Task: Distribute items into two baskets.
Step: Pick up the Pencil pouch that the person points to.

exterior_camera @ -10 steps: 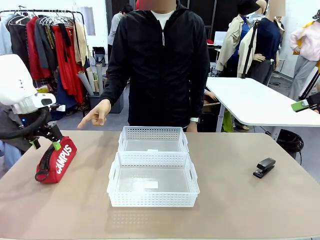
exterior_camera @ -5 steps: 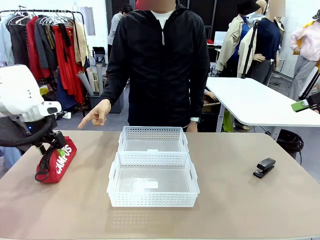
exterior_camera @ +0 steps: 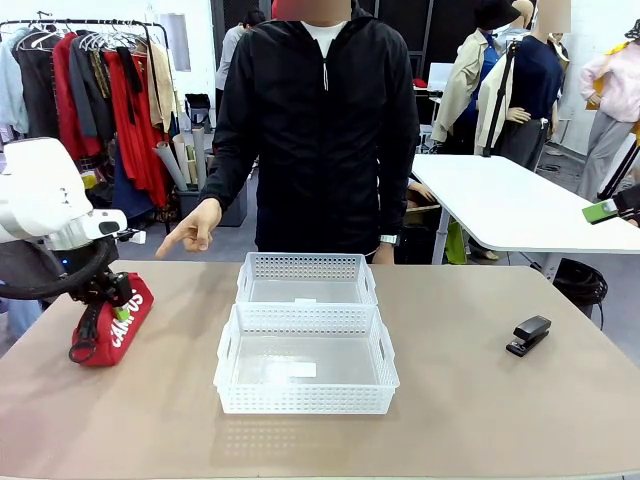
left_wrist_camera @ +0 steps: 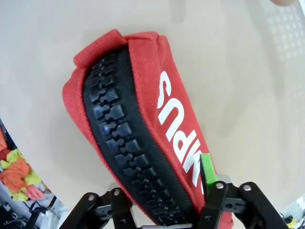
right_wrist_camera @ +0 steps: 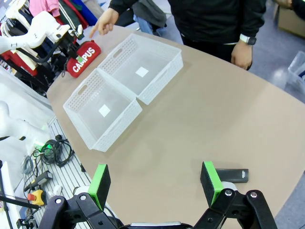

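The red pouch [exterior_camera: 113, 327] lies on the bench [exterior_camera: 480, 420] at the robot's left edge, well apart from the baskets, its white "CAMPUS" lettering facing the middle. The left tool [exterior_camera: 106, 293] is down over the pouch's middle, with a finger on either side of it. In the left wrist view one green pad [left_wrist_camera: 206, 171] sits flat against the lettered side of the pouch [left_wrist_camera: 143, 114], just beside the black zipper strip. The other finger is hidden behind the fabric, so I cannot tell whether the grip has fully closed. The pouch rests on the bench.

The two white baskets stand in the middle of the bench, touching along their long sides. The near basket [exterior_camera: 305, 400] is closer to the robot and the far basket [exterior_camera: 305, 266] is closer to the person. Nothing lies in either apart from a small white label on each floor.

The black stapler [exterior_camera: 528, 335] sits alone toward the robot's right, well clear of the baskets. The right tool [right_wrist_camera: 155, 183] hangs high above the bench with its fingers spread wide and nothing between them. In its own view the stapler [right_wrist_camera: 232, 175] lies just past one green pad.

The person stands at the far side, one hand [exterior_camera: 190, 228] pointing a finger downward near the pouch's corner of the bench.
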Robot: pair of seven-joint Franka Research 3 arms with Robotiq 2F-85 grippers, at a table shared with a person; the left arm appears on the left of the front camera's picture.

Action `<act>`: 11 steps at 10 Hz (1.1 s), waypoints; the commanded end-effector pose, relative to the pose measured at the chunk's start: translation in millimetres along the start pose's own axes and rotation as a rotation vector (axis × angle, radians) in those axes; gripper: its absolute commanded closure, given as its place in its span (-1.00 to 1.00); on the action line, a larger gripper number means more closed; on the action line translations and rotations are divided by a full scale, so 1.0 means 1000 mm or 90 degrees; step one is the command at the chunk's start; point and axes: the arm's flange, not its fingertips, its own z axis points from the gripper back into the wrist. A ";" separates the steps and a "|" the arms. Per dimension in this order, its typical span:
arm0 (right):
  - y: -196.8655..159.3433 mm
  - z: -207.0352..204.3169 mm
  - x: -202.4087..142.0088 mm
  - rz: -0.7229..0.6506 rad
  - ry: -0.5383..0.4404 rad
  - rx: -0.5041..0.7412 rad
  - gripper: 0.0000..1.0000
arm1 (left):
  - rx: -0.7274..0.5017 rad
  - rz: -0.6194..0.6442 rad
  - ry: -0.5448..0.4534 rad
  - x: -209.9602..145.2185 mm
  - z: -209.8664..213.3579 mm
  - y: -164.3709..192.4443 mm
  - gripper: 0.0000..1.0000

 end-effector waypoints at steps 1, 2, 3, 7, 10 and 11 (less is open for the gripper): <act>0.001 0.000 0.002 0.004 -0.004 0.000 -1.00 | -0.015 -0.003 -0.019 -0.004 0.003 0.002 1.00; 0.001 0.000 0.002 0.004 -0.004 0.000 -1.00 | -0.020 0.000 -0.020 -0.004 0.004 0.003 1.00; 0.001 0.000 0.002 0.004 -0.004 0.000 -1.00 | -0.023 0.016 -0.003 -0.004 0.005 0.003 1.00; 0.001 0.000 0.002 0.004 -0.004 0.000 -1.00 | -0.003 0.005 -0.005 0.000 0.002 0.000 1.00; 0.001 0.000 0.002 0.004 -0.004 0.000 -1.00 | -0.003 0.005 -0.005 0.000 0.002 0.000 1.00; 0.001 0.000 0.002 0.004 -0.004 0.000 -1.00 | -0.003 0.005 -0.005 0.000 0.002 0.000 1.00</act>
